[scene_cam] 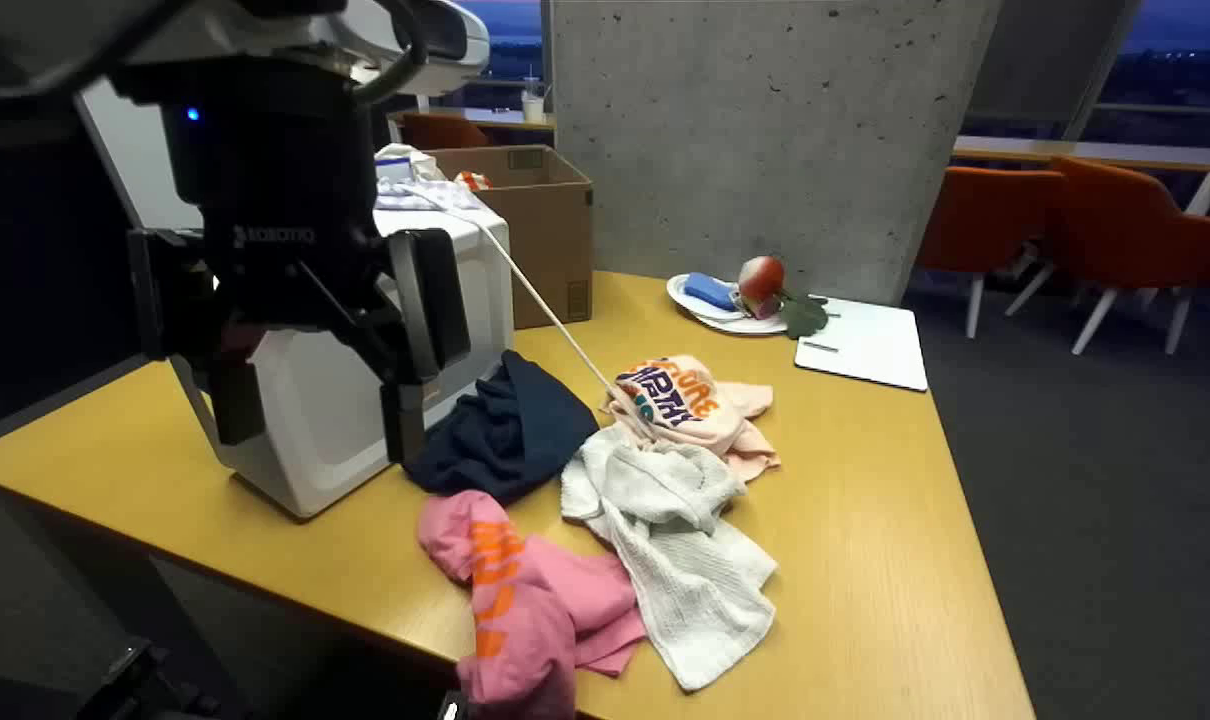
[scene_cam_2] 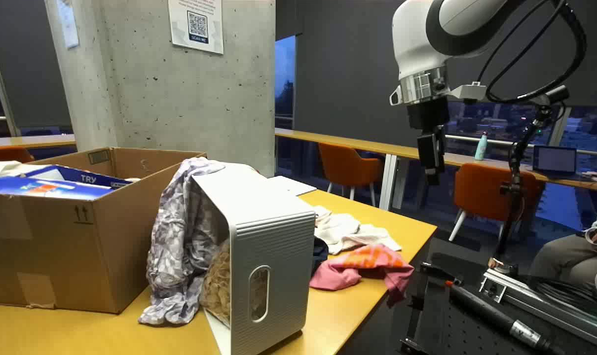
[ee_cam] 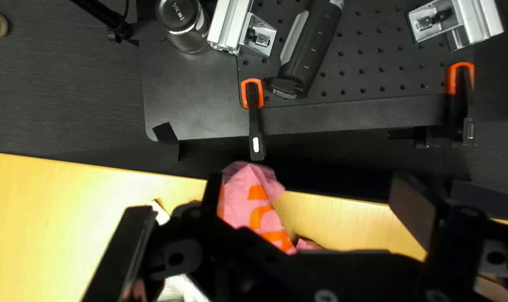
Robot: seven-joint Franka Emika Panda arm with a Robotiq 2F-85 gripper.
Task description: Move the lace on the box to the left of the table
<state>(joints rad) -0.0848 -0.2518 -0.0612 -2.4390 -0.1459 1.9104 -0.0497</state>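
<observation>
The bench (scene_cam: 845, 520) is pretty loaded, with the arm (scene_cam_2: 417, 44) raised way up, well apart from the white box (scene_cam_2: 291, 266). A cardboard box (scene_cam_2: 42, 256) stands just beside the white box too. In an exterior view the gripper (scene_cam: 318, 416) has its jaws spread super wide, just air between them, touching nothing. In the wrist view you can see a pink cloth (ee_cam: 245, 201) in that gap, down below them. A greyish patterned cloth (scene_cam_2: 172, 246) drapes over the top of the white box, a navy cloth (scene_cam: 510, 430) is bunched right by its foot, and a white towel (scene_cam: 685, 550) plus a peach cloth (scene_cam: 705, 405) with colorful lettering lie further out from it. Then the lace (scene_cam: 545, 300): skinny, white, lying over the patterned cloth on top of the white box. It bends at the white box's edge and slants down pretty straight to the peach cloth. Can't really make out either end.
</observation>
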